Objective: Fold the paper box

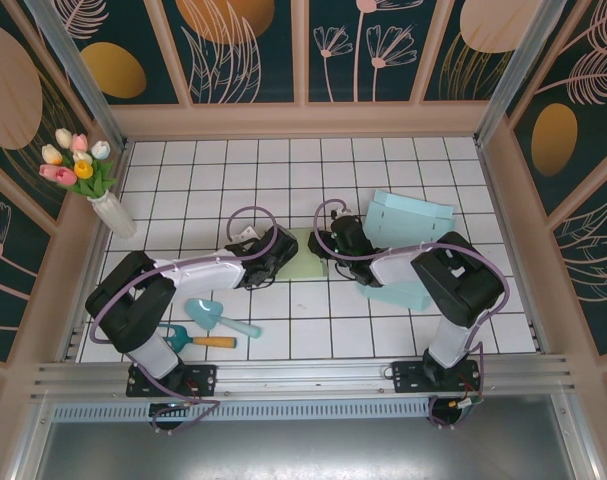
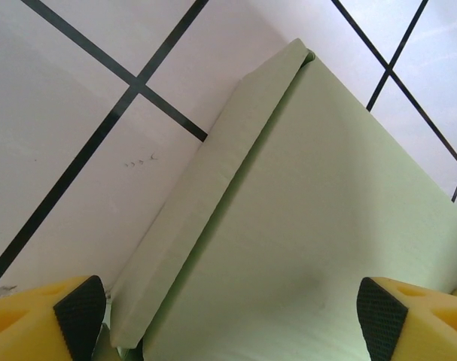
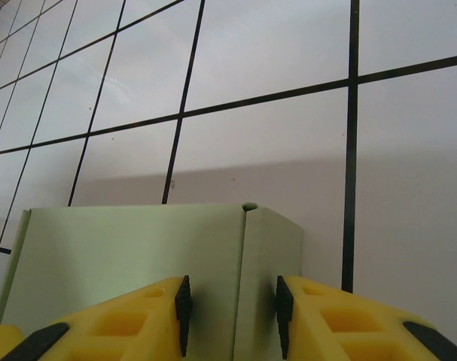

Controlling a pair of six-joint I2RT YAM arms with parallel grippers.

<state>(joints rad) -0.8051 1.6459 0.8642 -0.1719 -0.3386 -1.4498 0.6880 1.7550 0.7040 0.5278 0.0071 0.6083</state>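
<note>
There is one green paper box [image 1: 305,264] and it lies flat in the middle of the worktop [image 1: 233,170]. Two arms meet over it. The left end effector [image 1: 289,250] is spread wide, with one pad beyond the box's edge and the other over the box, and it is not squeezing. The right end effector [image 1: 324,250] is part open over a folded side wall of the box [image 3: 138,256].

One blue box sits right of centre, its middle hidden by the right arm. One vase [image 1: 115,213] of flowers stands by the left edge. Two toy tools lie toward the near left corner, a teal scoop [image 1: 215,316] and a small shovel [image 1: 201,341].

From above, the arms cover much of the green box. In the wrist views the box runs out of the picture, so its full shape is hard to tell.
</note>
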